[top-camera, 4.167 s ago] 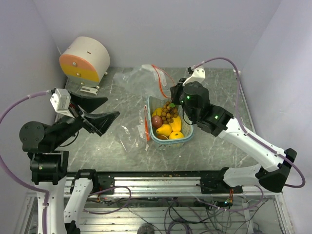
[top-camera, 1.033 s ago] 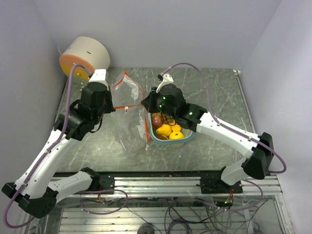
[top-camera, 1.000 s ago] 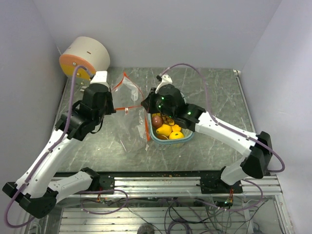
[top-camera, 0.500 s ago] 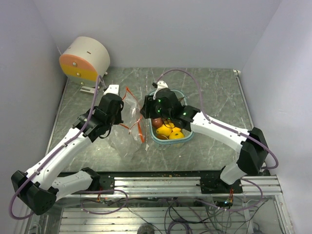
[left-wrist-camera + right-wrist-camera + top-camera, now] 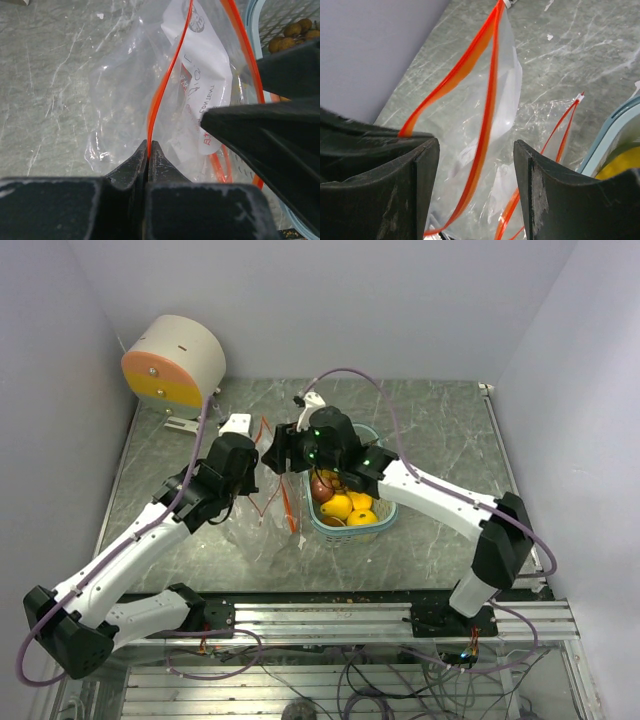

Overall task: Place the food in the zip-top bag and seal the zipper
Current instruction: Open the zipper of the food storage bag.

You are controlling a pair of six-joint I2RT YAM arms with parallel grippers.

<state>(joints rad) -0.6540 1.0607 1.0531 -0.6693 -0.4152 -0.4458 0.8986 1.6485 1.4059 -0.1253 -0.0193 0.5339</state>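
L gripper (image 5: 148,147) pinches bag (image 5: 120,90) rim; fruit (image 5: 338,506) near R gripper (image 5: 475,150).

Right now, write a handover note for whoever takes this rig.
Left gripper: shut on the zip-top bag's orange zipper strip.
Right gripper: open, jaws either side of the bag's rim, gripping nothing.
Food: yellow fruits, dark red fruit and grapes all in the blue basket.
Done: nothing bagged.
Left: load the food, seal zipper.

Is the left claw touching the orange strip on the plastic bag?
Touching. The left wrist view shows the left claw shut on the orange strip of the bag, with no gap.
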